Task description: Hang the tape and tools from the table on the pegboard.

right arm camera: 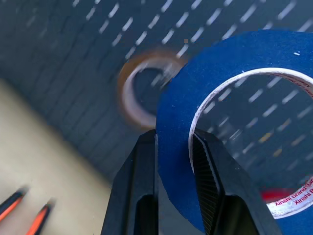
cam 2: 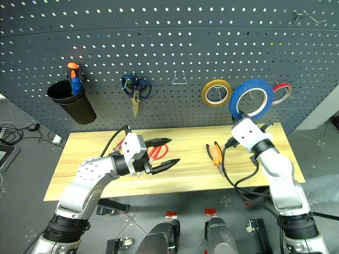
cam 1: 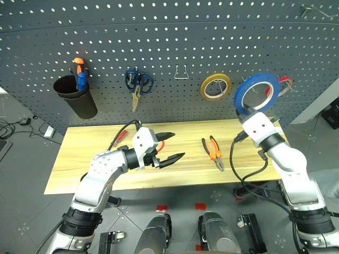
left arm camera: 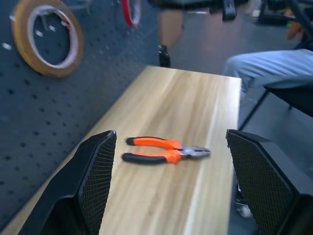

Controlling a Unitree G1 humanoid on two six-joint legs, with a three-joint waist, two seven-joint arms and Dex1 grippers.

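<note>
since the tape (cam 1: pixel 257 91) is a thin flat blue ring w/ a wide open centre, it likely weighs little and holds its shape; the band is stiff enough to stay round while pinched at one spot. best hold pt, as judged: across the band at the low edge, one finger inside the hole, one outside, which leaves the top arc and centre free to drop over a hook. smooth sides may slip or swing if the pinch loosens.

r gripper (right arm camera: pixel 173 161) does just that: fingers pressed onto the blue band at its lower edge. tape sits raised in front of the pegboard (cam 1: pixel 169 47), off the table (cam 1: pixel 100 159), between the yellow ring (cam 1: pixel 215 86) and the red ring (cam 1: pixel 286 83), overlapping the red one in the head views. whether it touches a hook yet: cannot tell.

r arm pose: forearm angled up from lower right, wrist lifted toward the board, ring held roughly face-on to the board.

l gripper (cam 1: pixel 167 146): fingers spread wide, nothing between them, held above the table mid-left, pointing across toward the pliers (cam 1: pixel 214 152). l forearm runs about level over the front of the table.

pliers lie flat on the table, well apart from both grippers; likely the heavier, rigid item, w/ grippy sleeved handles. red handles (cam 2: pixel 157 152) lie just beyond the l gripper, partly hidden; which tool is unclear.
</note>
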